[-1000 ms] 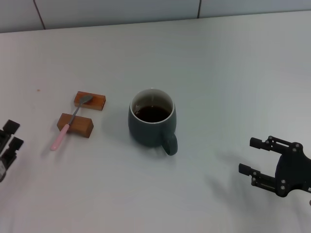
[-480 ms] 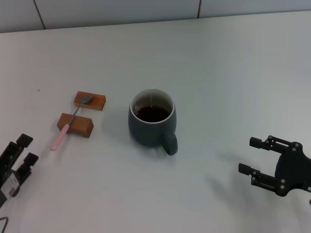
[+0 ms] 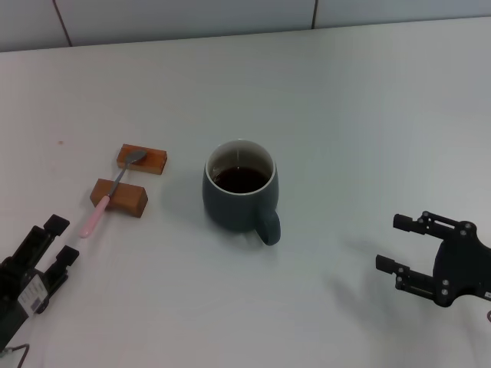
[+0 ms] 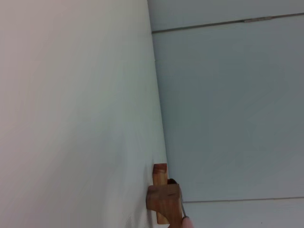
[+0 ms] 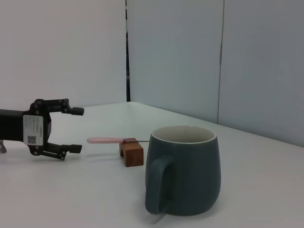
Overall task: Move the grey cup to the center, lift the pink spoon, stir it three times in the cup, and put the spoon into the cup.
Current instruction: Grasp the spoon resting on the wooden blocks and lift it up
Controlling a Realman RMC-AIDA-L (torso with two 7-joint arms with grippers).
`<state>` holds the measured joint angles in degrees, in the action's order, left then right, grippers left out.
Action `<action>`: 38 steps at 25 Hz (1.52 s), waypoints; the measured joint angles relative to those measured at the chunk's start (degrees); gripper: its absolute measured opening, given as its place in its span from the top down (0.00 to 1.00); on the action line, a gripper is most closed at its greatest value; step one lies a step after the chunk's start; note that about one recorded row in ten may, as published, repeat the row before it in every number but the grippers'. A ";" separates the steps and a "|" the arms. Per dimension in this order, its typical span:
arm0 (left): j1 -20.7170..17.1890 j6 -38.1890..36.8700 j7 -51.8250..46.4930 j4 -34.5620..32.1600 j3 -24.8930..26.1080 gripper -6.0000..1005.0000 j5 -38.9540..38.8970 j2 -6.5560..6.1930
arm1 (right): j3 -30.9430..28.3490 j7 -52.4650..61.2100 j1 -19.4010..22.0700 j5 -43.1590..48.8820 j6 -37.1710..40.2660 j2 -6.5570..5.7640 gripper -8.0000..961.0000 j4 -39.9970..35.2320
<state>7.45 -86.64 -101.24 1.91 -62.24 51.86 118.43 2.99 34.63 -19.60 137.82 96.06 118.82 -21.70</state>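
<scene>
The grey cup [image 3: 239,196] stands in the middle of the white table with dark liquid inside and its handle toward me; it also shows in the right wrist view [image 5: 183,177]. The pink spoon [image 3: 107,199] lies across two brown wooden blocks [image 3: 119,197] left of the cup, and shows in the right wrist view [image 5: 107,140]. My left gripper [image 3: 63,239] is open and empty, just short of the spoon's pink end; the right wrist view shows it too [image 5: 73,129]. My right gripper [image 3: 395,244] is open and empty at the front right.
The two blocks also show in the left wrist view [image 4: 164,197] and one in the right wrist view [image 5: 132,153]. A tiled wall runs along the table's far edge [image 3: 230,34].
My left gripper has moved forward and to the right, toward the spoon's handle end. The right gripper, cup and spoon have not moved.
</scene>
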 joint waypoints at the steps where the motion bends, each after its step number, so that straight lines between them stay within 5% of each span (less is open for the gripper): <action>1: 0.20 0.07 0.00 0.11 0.07 0.17 0.00 0.03 | 0.00 0.00 0.00 0.00 0.00 0.00 0.30 0.00; 38: 8.73 4.61 -2.10 4.99 2.71 0.19 -0.62 0.69 | -0.04 1.41 -1.73 -0.46 -0.18 -0.08 0.30 -0.27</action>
<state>16.18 -82.03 -103.34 6.90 -59.53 51.24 119.11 2.95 36.03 -21.34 137.36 95.88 118.74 -21.97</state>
